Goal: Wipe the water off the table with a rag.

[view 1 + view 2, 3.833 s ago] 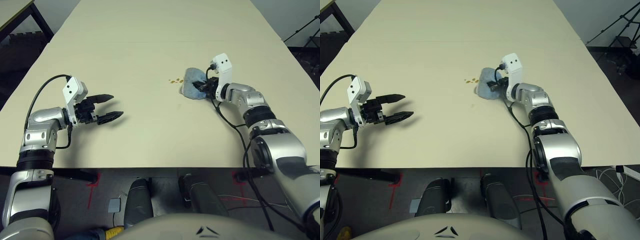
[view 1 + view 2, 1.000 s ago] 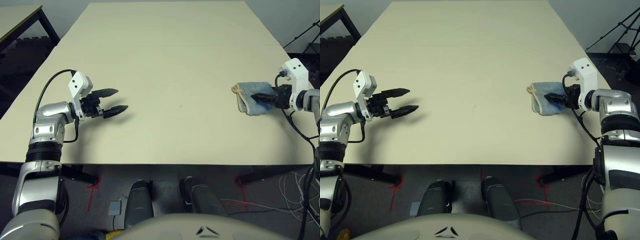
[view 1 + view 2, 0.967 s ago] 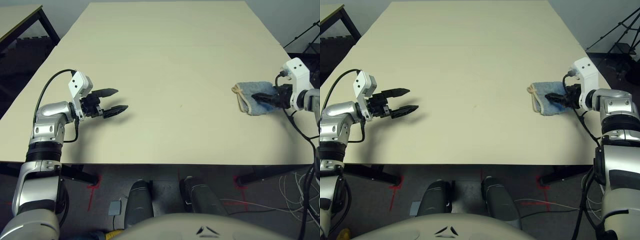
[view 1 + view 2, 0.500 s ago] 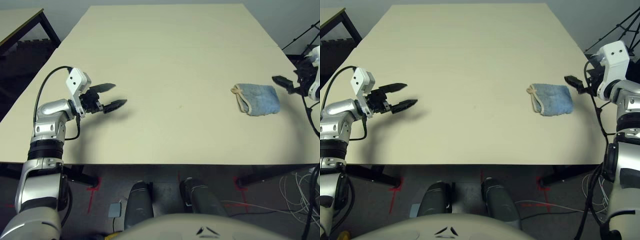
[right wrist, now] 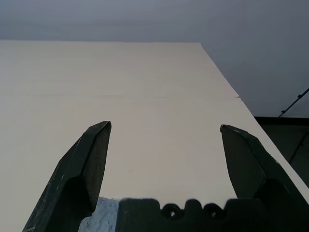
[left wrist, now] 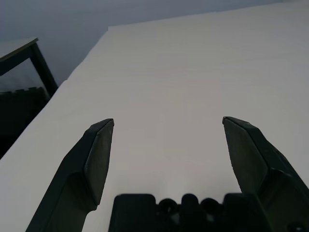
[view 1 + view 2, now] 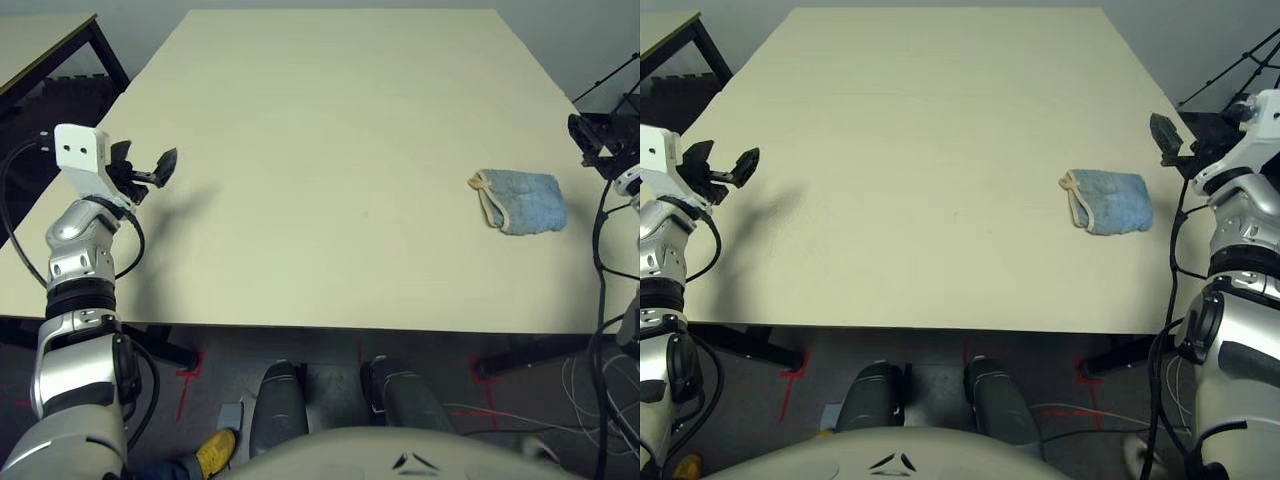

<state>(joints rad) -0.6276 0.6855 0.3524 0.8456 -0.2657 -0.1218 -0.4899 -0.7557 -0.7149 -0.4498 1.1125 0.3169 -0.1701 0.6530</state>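
Observation:
The light blue rag (image 7: 520,202) lies folded on the right side of the cream table (image 7: 330,120), its cream-white edge turned toward the middle, with nothing touching it. A corner of the rag (image 5: 100,213) peeks out below my right gripper (image 5: 165,126), which is open and raised by the table's right edge (image 7: 1170,138), apart from the cloth. My left gripper (image 6: 167,120) is open and empty, held up over the table's left edge (image 7: 148,165). No amber water drops show on the tabletop; there is just a faint speck (image 7: 365,212) near the middle.
A smaller black-framed table (image 7: 40,40) stands off the far left corner. Dark tripod legs (image 7: 1240,50) and cables hang beyond the right edge. The tabletop stretches bare between the left arm and the rag and toward the far end.
My right gripper has let go of the rag and pulled back and up to the right edge. My left arm has lifted and drawn back to the left edge. The rag now lies farther right.

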